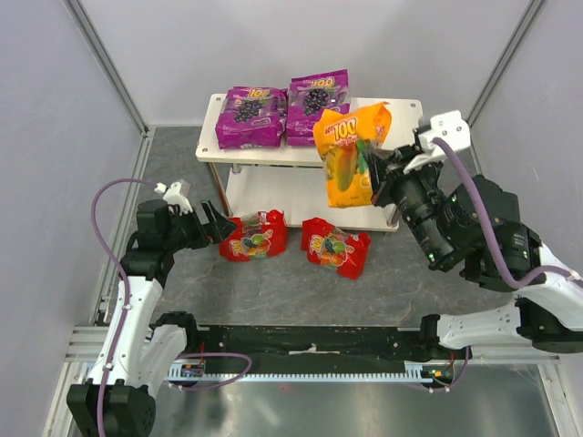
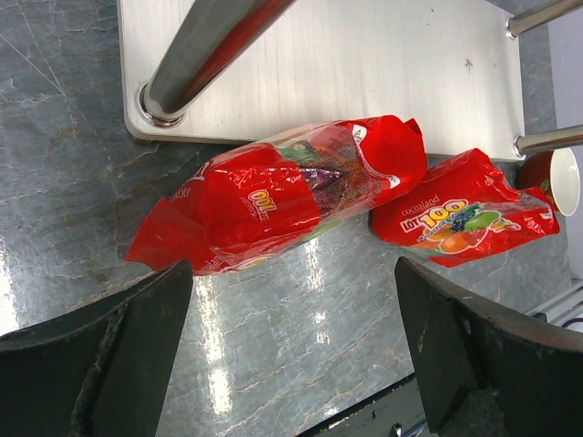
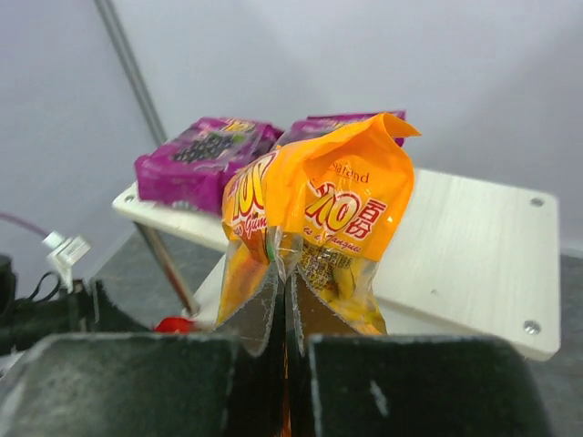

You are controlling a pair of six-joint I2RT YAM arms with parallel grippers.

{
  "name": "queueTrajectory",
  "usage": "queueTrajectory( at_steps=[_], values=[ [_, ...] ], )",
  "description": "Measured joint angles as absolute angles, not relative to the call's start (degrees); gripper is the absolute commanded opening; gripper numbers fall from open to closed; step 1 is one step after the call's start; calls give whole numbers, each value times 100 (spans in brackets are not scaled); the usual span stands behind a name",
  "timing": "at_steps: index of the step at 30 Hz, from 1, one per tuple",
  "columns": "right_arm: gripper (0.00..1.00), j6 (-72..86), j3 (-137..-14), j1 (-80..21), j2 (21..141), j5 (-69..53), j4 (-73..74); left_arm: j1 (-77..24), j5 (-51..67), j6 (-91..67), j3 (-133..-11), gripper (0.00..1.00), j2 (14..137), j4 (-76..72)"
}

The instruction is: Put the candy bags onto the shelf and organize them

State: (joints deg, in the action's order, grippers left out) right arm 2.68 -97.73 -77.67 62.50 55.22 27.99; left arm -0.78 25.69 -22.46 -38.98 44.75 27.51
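My right gripper is shut on the side of the orange-yellow candy bag, holding it in the air over the front right part of the shelf; in the right wrist view the bag stands folded above my jaws. Two purple bags lie on the shelf's top board at the left. Two red bags lie on the table in front of the shelf. My left gripper is open, just left of the nearer red bag.
A small white bowl sits at the right edge of the left wrist view, by a shelf post. Another metal post rises from the lower board. Grey enclosure walls stand on three sides.
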Motion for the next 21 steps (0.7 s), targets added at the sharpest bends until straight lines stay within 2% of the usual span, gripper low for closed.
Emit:
queueTrajectory(
  at_steps=[12,17,21],
  values=[
    [0,-784,-11618,-6235,7387,5223,2834,-78,2567,-2246,-3898,99,4475,2746],
    [0,-880,-11760,-5697,7446,5000,2792,-78,2567,-2246,-3898,99,4480,2746],
    [0,-766,-11721,-4871,7618,4550,2810,-78,2567,-2246,-3898,99,4491,2749]
  ],
)
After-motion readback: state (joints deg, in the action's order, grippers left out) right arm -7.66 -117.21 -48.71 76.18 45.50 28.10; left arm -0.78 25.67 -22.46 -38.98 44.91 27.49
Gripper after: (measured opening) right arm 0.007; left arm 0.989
